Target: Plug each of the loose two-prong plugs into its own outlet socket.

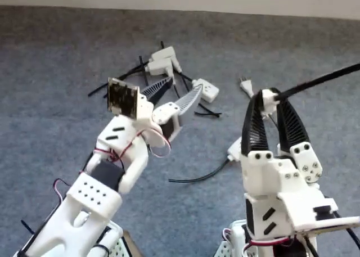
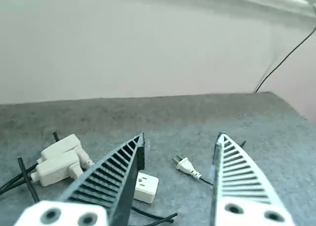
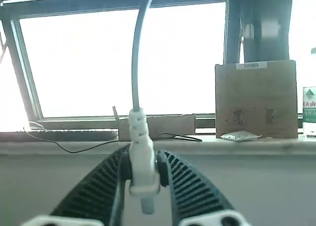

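Two poses: left fingers (image 1: 188, 102) point nearly level, wide open near a socket (image 1: 207, 89); right fingers (image 1: 256, 127) point upward, clamping a plug (image 1: 270, 98).

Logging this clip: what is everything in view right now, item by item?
Sockets: four, white, on the carpet, two together, two nearer.
Loose plug: one, white, on the carpet, apart from the sockets.
Held plug: one, white, raised above the carpet.
Cables: several, black, around the sockets.
Carpet: one, grey, underneath everything.
Cardboard box: one, brown, on the window sill.
Left arm: one, white, jaws open above the sockets.
Right arm: one, white, jaws shut on the held plug.
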Robot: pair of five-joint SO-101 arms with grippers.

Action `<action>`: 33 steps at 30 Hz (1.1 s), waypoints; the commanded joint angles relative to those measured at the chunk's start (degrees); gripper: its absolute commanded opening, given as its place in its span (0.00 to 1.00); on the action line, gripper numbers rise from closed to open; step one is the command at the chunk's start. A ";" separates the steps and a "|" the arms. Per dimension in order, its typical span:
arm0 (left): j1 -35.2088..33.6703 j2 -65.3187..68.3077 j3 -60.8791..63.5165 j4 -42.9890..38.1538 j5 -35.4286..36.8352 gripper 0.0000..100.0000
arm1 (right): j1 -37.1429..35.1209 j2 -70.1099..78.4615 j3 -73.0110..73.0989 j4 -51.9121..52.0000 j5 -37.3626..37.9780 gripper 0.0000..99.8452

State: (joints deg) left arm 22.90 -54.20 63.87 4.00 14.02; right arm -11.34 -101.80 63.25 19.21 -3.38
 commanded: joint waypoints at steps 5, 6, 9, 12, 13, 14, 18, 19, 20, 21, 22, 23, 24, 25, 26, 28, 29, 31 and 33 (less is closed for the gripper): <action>8.92 -8.66 4.26 -2.20 -3.69 0.20 | 1.10 -2.86 7.34 -7.69 -15.12 0.01; 10.24 -9.54 5.05 -2.11 -6.24 0.20 | 1.10 -2.86 8.22 -8.66 -16.44 0.01; 13.67 -12.44 7.16 -0.09 -11.69 0.20 | 0.84 -2.86 10.42 -10.95 -18.46 0.01; 16.40 -16.13 7.52 1.93 -12.04 0.20 | -0.04 -2.95 12.18 -11.65 -19.34 0.01; 17.01 -17.63 7.52 2.20 -12.04 0.20 | -0.92 -3.12 12.88 -11.65 -19.87 0.01; 17.45 -19.21 7.60 2.29 -12.04 0.20 | -1.89 -3.12 13.67 -11.56 -20.31 0.01; 17.27 -23.78 7.78 2.99 -12.04 0.20 | -5.58 -3.12 16.66 -11.56 -21.45 0.01; 17.19 -24.22 8.22 2.99 -12.04 0.20 | -5.85 -3.12 17.10 -11.56 -21.71 0.01; 17.19 -24.48 8.48 2.99 -12.04 0.20 | -5.93 -3.12 17.54 -11.56 -22.15 0.01; 17.19 -24.57 8.66 2.99 -12.04 0.20 | -5.93 -3.12 17.98 -11.47 -22.33 0.01; 17.19 -24.57 8.92 2.99 -12.04 0.20 | -6.02 -3.12 18.33 -11.38 -22.51 0.01; 17.19 -24.57 9.36 2.81 -12.13 0.20 | -6.02 -3.12 18.68 -11.30 -22.51 0.01; 17.19 -24.57 9.71 2.81 -12.22 0.20 | -6.11 -3.12 18.95 -11.30 -22.42 0.01; 17.19 -24.57 9.80 2.73 -12.22 0.20 | -6.11 -3.03 18.95 -11.21 -22.33 0.01; 17.10 -24.57 9.89 2.73 -12.31 0.20 | -6.11 -3.03 18.77 -11.21 -22.24 0.01; 17.10 -24.57 9.89 2.73 -12.31 0.20 | -6.99 -2.95 18.51 -11.12 -22.15 0.01; 17.10 -24.48 9.80 2.73 -12.31 0.20 | -8.22 -2.95 18.42 -10.95 -22.07 0.01; 16.13 -24.48 9.80 2.73 -12.31 0.20 | -11.12 -2.95 18.33 -8.22 -19.96 0.01; 14.81 -24.48 9.80 2.73 -12.31 0.20 | -14.73 -3.03 17.10 -5.76 -14.68 0.01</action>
State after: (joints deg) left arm 39.25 -77.85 73.98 6.81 1.98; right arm -21.63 -104.79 82.33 10.77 -23.52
